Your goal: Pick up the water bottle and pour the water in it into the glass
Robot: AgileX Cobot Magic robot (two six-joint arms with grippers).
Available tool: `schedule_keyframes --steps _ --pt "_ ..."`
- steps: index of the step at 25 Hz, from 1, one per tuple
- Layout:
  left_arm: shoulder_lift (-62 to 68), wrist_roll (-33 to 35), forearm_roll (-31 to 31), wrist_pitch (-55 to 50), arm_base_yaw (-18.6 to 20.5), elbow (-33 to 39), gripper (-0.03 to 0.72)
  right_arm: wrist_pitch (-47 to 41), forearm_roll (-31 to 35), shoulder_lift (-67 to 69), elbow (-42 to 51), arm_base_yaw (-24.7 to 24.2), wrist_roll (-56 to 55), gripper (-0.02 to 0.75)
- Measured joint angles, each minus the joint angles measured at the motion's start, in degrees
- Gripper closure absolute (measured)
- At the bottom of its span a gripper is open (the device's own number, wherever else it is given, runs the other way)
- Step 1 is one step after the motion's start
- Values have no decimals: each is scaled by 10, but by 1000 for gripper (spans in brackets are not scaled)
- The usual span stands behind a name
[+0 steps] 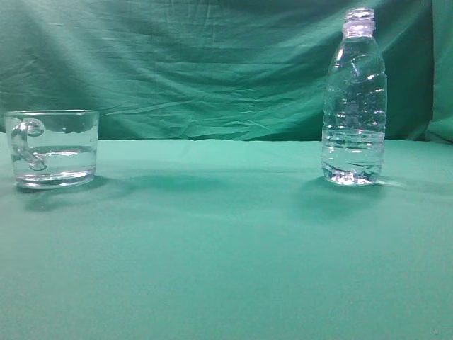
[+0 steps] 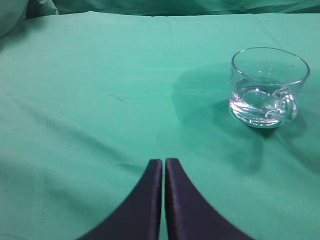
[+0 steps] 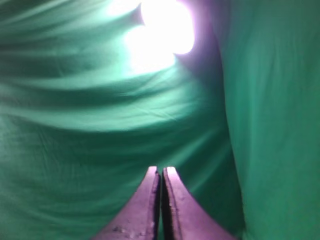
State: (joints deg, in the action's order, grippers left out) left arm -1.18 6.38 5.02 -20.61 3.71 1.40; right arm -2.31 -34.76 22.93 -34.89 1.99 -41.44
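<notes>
The water bottle (image 1: 354,99) stands upright and uncapped at the right of the green table, with clear water (image 1: 352,157) in its lower part. The glass (image 1: 53,147), mug-like with a curved handle, stands at the far left with some water in it. It also shows in the left wrist view (image 2: 267,87), ahead and to the right of my left gripper (image 2: 163,161), which is shut and empty. My right gripper (image 3: 161,170) is shut and empty, facing the green backdrop. Neither gripper shows in the exterior view. The bottle is out of both wrist views.
A green cloth covers the table (image 1: 212,241) and hangs as a wrinkled backdrop (image 1: 198,64) behind it. A bright light glare (image 3: 165,25) shows on the cloth in the right wrist view.
</notes>
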Motion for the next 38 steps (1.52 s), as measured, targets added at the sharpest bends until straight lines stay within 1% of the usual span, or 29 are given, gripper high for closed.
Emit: schedule_keyframes --steps 2,3,4,5,6,8,10,16,21,25,31,38 --pt "0 0 0 0 0 0 688 -44 188 0 18 0 213 738" --pt "0 0 0 0 0 0 688 -76 269 -1 26 0 293 738" --pt "0 0 0 0 0 0 688 -103 323 -7 36 0 375 738" --pt "0 0 0 0 0 0 688 -129 372 -17 46 0 439 738" --pt "0 0 0 0 0 0 688 -146 404 -30 61 0 476 738" --pt "0 0 0 0 0 0 688 -161 432 -57 97 0 519 738" --pt "0 0 0 0 0 0 688 -166 443 -90 137 0 529 738" --pt "0 0 0 0 0 0 688 -172 446 -193 268 0 526 738" --pt "0 0 0 0 0 0 688 -175 435 -234 352 0 471 738" --pt "0 0 0 0 0 0 688 -182 430 -234 364 0 450 738" --pt "0 0 0 0 0 0 688 -205 430 -234 365 0 447 738" --pt "0 0 0 0 0 0 688 -208 430 -234 365 0 447 738"
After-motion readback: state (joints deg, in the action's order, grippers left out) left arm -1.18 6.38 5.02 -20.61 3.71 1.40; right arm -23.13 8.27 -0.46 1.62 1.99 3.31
